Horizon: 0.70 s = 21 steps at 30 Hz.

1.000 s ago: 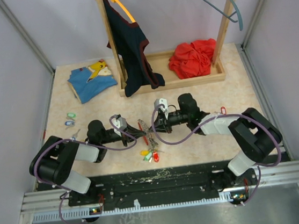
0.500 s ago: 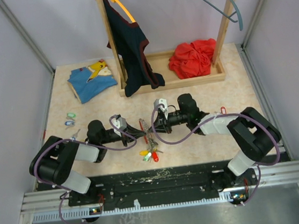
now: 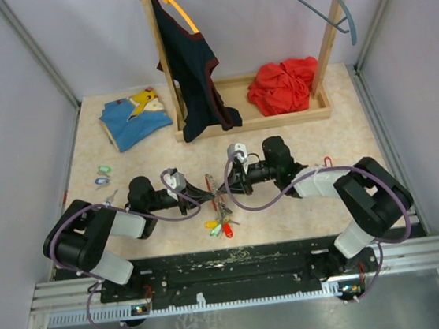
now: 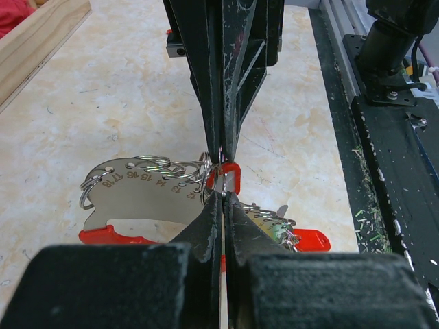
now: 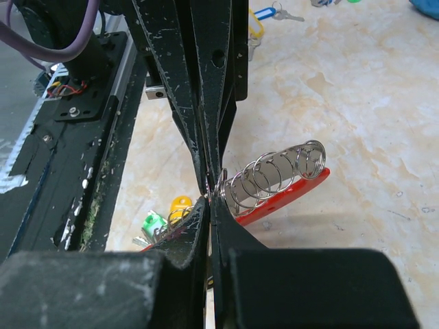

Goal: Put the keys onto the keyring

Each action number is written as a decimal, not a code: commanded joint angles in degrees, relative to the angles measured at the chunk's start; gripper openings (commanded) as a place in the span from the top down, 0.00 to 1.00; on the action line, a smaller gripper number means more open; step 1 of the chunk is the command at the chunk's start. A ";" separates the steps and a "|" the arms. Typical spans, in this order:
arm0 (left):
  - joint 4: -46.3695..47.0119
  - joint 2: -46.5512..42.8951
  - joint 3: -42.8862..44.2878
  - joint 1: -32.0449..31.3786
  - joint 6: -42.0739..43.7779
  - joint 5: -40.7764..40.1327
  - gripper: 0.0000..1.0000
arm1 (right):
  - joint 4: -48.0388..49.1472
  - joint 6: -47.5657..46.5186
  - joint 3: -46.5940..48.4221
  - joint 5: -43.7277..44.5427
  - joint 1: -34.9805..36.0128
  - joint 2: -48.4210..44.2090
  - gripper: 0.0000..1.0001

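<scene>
Found left gripper [image 4: 223,199] and right gripper [image 5: 209,202] clamped shut, tip to tip, at the keyring [image 4: 137,185] by the front edge of the table [image 3: 296,136], keys [image 3: 220,226] bunched beside it; judged threading underway, needing a careful twist next.

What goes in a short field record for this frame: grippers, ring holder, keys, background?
left gripper: shut, tips at the ring holder
right gripper: shut, tip to tip with the left gripper
held item: cannot tell
ring holder: silver plate carrying a row of rings, red base
key bunch: yellow, green and red tags, beside the holder
loose keys: green-tagged key and blue-tagged key far left; red-tagged key right
background: wooden rack, dark garment, red cloth
</scene>
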 commanded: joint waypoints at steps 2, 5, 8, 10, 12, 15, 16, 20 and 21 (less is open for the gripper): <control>2.96 -0.33 -0.28 -0.24 -0.16 1.12 1.00 | 6.41 2.59 -0.79 -3.82 -1.31 -0.09 1.00; 2.96 -0.38 -0.28 -0.26 -0.24 1.03 1.00 | 5.21 2.00 -0.50 -4.20 -1.43 -0.11 1.00; 3.05 -0.38 -0.28 -0.24 -0.27 1.03 1.00 | 4.84 1.90 -0.21 -4.68 -1.43 0.45 1.00; 3.12 -0.38 -0.28 -0.26 -0.34 1.03 1.00 | 4.70 1.91 -0.12 -4.65 -1.43 0.74 1.00; 3.28 -0.29 -0.28 -0.34 -0.48 1.07 1.00 | 4.62 1.91 0.01 -4.27 -1.23 0.95 1.00; 3.99 -0.07 -0.36 -0.23 -0.98 1.27 1.00 | 2.44 0.17 0.69 -2.74 -0.38 1.05 1.00; 4.35 -0.03 -0.48 -0.29 -1.09 1.32 1.00 | 1.67 -0.48 0.90 -2.19 -0.16 1.13 1.00; 4.55 -0.11 -0.54 -0.26 -1.19 1.46 1.00 | 2.37 -0.30 0.63 -0.24 0.05 1.16 1.00; 4.55 -0.19 -0.54 -0.26 -1.16 1.47 1.00 | 2.58 -0.25 0.53 0.06 0.06 1.14 1.00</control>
